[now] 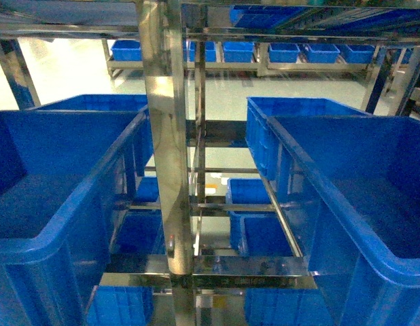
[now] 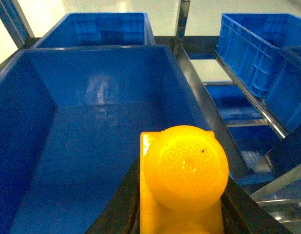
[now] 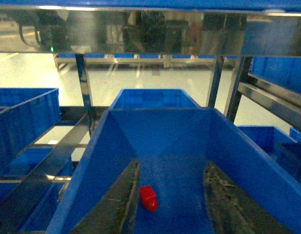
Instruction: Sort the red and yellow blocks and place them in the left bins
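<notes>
Inside right crate (image 3: 282, 195), red block (image 3: 148, 197).

Dark, scuffed, tapered fingers (image 3: 116, 204)

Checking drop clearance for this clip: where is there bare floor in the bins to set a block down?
Under the left gripper, shut on the yellow brick, the blue crate floor is bare wall to wall. Beneath the open right gripper, the other crate is free except the red block near the left finger.
</notes>
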Robot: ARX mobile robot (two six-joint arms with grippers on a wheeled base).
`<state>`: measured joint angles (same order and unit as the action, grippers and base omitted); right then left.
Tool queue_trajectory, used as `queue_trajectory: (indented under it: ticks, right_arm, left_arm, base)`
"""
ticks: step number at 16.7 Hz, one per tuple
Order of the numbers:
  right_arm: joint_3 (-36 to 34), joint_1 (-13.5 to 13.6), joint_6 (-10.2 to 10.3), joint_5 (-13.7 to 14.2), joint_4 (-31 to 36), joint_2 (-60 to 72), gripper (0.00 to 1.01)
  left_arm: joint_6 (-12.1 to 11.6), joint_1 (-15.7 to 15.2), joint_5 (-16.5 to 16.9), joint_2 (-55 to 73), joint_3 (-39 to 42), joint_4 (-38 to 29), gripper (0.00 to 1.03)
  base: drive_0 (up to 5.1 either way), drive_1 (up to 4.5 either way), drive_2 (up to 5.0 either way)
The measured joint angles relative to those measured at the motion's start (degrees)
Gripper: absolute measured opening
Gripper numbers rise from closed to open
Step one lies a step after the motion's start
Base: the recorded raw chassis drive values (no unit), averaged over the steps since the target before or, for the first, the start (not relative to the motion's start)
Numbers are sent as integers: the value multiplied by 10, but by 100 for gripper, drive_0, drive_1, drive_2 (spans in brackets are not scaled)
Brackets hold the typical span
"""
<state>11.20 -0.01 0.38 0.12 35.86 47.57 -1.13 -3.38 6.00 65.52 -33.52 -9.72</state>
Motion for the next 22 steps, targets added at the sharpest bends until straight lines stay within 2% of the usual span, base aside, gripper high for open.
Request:
queue_trajectory:
  ticks: [3, 5, 7, 11, 14, 15, 16, 17, 18, 19, 20, 22]
  right_arm:
    - [-10, 0, 0, 0, -1, -22, 30]
    - [-23, 0, 0, 0, -7, -40, 19]
    - [-45, 0, -2, 0, -24, -64, 1]
    - [-68, 0, -2, 0, -56, -129, 2]
    - [-104, 0, -2, 0, -128, -243, 2]
    - [-104, 0, -3, 0, -135, -257, 34]
    - [-104, 0, -3, 0, -135, -257, 70]
    - [-104, 0, -3, 0, -135, -257, 94]
    - [-104, 0, -2, 0, -135, -257, 99]
    - [-104, 0, -2, 0, -135, -257, 97]
    - [-104, 0, -2, 0, -135, -257, 98]
    - [-104, 0, -2, 0, -135, -257, 98]
  left_arm:
    - [0, 0, 0, 0, 0, 1, 27]
    - [0, 0, 0, 0, 0, 0, 27]
    - [0, 0, 0, 0, 0, 0, 27]
    - [0, 0, 0, 0, 0, 0, 27]
    - [0, 0, 0, 0, 0, 0, 27]
    - [0, 0, 0, 0, 0, 0, 27]
    - [0, -1, 0, 0, 0, 2, 27]
    - [-9, -33, 19, 16, 0, 36, 27]
    - [-20, -51, 25, 34, -1, 59, 27]
    - [-28, -60, 26, 48, -2, 72, 27]
    - [-38, -60, 26, 55, -3, 72, 27]
    - [-43, -54, 26, 63, -5, 71, 27]
  base:
    - [0, 0, 0]
    - [0, 0, 0]
    - [0, 0, 0]
    - [0, 0, 0]
    - [0, 0, 0]
    - [0, 0, 0]
    - [0, 0, 0]
    - [0, 0, 0]
    - [0, 0, 0]
    - [0, 0, 0]
    - [0, 0, 0]
    - [0, 0, 0]
